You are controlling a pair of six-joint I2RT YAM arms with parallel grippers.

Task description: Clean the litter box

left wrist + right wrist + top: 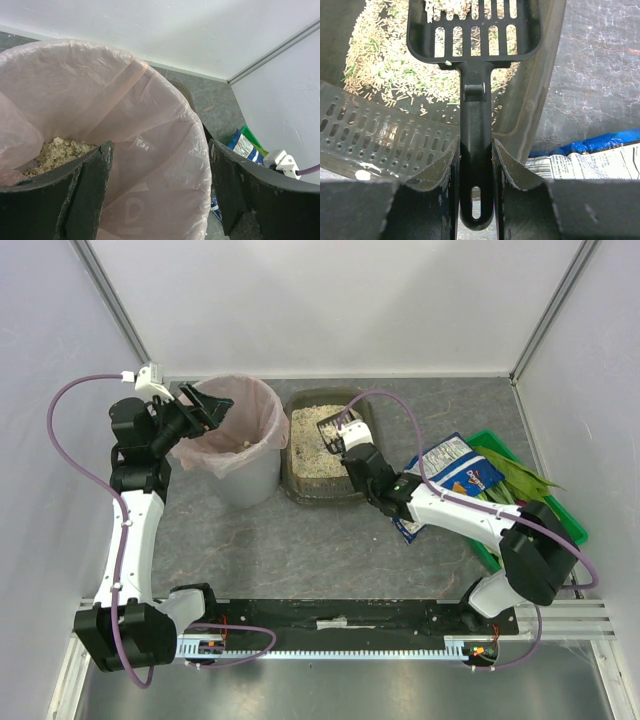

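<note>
A: Where is the litter box (322, 491)?
B: At the back of the table, just beside the pink-lined bin (240, 465), on its right.
A: And the grippers?
B: The right gripper (476, 150) is closed tight on the handle of the black slotted scoop (475, 30); the scoop's head is over the granules. The left gripper (160, 147) is wide open at the bin's rim and holds nothing.

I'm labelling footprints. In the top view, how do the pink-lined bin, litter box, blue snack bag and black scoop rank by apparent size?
Tied largest: pink-lined bin and litter box look alike; the taller bin sits nearer the camera, so unranked.
Then: blue snack bag, partly hidden.
Smallest: black scoop.
</note>
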